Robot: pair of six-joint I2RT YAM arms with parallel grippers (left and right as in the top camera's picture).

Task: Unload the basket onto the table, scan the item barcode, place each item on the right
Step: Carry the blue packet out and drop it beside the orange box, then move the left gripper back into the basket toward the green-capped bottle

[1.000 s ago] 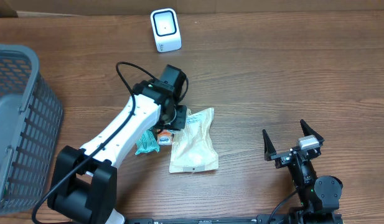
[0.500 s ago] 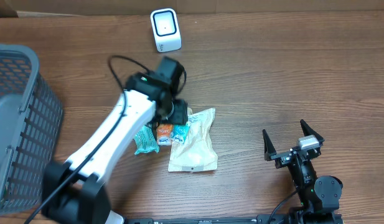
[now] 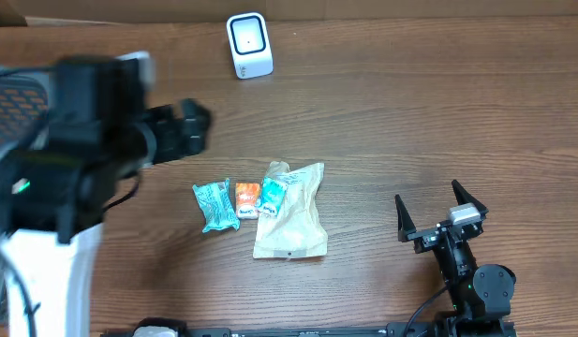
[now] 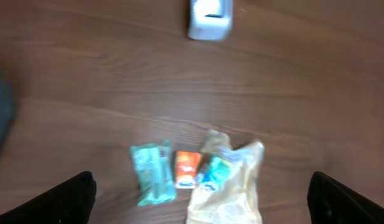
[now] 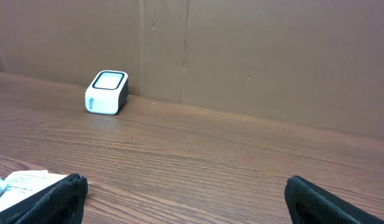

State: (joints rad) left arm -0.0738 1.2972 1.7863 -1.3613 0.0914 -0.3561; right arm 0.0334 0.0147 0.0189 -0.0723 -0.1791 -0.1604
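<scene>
Four items lie mid-table: a teal packet [image 3: 214, 205] [image 4: 152, 173], a small orange packet [image 3: 247, 199] [image 4: 187, 168], a blue-and-teal packet [image 3: 274, 195] [image 4: 215, 172] and a cream bag [image 3: 293, 225] [image 4: 232, 193] partly under it. The white scanner [image 3: 249, 44] [image 4: 209, 17] [image 5: 107, 92] stands at the far edge. My left gripper [image 3: 187, 129] [image 4: 201, 200] is raised high and blurred, up and left of the items, open and holding nothing. My right gripper [image 3: 427, 195] [image 5: 185, 202] rests open at the near right, nothing between its fingers.
A grey mesh basket [image 3: 3, 89] sits at the far left, mostly hidden behind my raised left arm. A cardboard wall [image 5: 254, 56] backs the table behind the scanner. Bare wood lies between the items and the right gripper.
My left gripper has opened, lifted off the small packets and swung up and left. The packets stay on the table beside the cream bag. The right arm has not moved.
</scene>
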